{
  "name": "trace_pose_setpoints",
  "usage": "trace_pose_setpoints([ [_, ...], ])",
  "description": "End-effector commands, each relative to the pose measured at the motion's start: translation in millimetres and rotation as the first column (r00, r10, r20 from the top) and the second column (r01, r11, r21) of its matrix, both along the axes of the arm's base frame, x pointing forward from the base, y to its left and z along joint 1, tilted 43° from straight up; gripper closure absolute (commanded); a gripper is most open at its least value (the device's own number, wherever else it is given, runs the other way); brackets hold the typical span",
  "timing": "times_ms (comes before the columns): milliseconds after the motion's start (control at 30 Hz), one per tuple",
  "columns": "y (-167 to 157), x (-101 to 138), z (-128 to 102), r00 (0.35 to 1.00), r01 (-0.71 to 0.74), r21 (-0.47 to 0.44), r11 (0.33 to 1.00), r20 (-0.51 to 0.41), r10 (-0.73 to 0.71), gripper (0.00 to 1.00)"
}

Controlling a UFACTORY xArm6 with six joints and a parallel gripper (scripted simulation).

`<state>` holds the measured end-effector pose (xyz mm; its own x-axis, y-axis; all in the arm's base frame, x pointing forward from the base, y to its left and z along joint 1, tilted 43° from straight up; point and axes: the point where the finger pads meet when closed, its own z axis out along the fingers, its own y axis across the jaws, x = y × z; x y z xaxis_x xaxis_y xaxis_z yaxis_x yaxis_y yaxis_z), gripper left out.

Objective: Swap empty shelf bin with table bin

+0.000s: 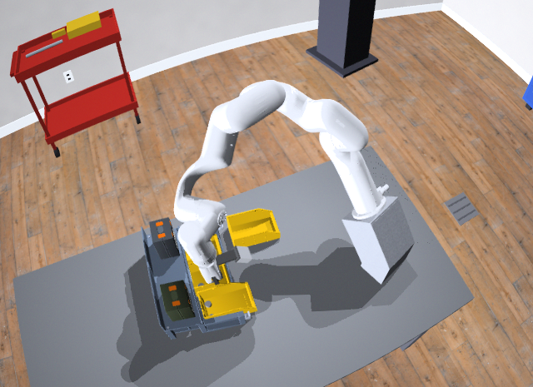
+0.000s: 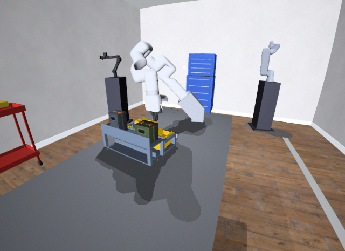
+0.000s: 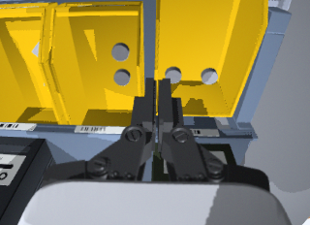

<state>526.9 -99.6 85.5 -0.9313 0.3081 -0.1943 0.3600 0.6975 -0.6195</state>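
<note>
A grey-blue shelf (image 1: 193, 284) stands on the table with yellow open bins in a row. The end bin (image 1: 226, 299) holds two round grey parts and juts farther out of the shelf front than its neighbours. In the wrist view this bin (image 3: 208, 50) shows two round grey parts inside, and a neighbour bin (image 3: 97, 65) sits to its left. My gripper (image 3: 157, 94) is shut, fingers together with nothing between them, just over the end bin's rear wall by the gap between the two bins. It also shows in the top view (image 1: 213, 280). Another yellow bin (image 1: 252, 226) stands on the table beside the shelf.
Two dark boxes (image 1: 162, 238) (image 1: 176, 300) sit on the shelf's upper board behind the bins. The arm's grey base block (image 1: 381, 240) stands at the table's right side. A red cart (image 1: 72, 73) stands on the floor far off.
</note>
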Motion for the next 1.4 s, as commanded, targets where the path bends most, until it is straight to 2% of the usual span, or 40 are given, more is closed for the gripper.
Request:
trace_pose_setpoints([
  [0, 1.0, 1.2, 1.4, 1.0, -0.002, 0.0, 1.0, 0.003, 0.002, 1.0],
  [500, 1.8, -0.3, -0.3, 0.999, 0.02, -0.003, 1.0, 0.025, -0.02, 1.0],
  [667, 5.2, -6.4, -7.1, 0.988, 0.11, -0.012, 0.994, 0.113, -0.108, 1.0],
  [833, 11.6, -18.6, -19.8, 0.925, 0.271, -0.002, 0.963, 0.276, -0.26, 1.0],
  [900, 11.6, -18.6, -19.8, 0.925, 0.271, -0.002, 0.963, 0.276, -0.26, 1.0],
  [1000, 16.7, -28.6, -29.4, 0.843, 0.386, 0.029, 0.922, 0.395, -0.365, 1.0],
  [1100, 22.2, -40.1, -39.8, 0.731, 0.491, 0.081, 0.867, 0.502, -0.461, 1.0],
  [1367, 36.2, -72.8, -65.5, 0.414, 0.663, 0.253, 0.705, 0.66, -0.626, 1.0],
])
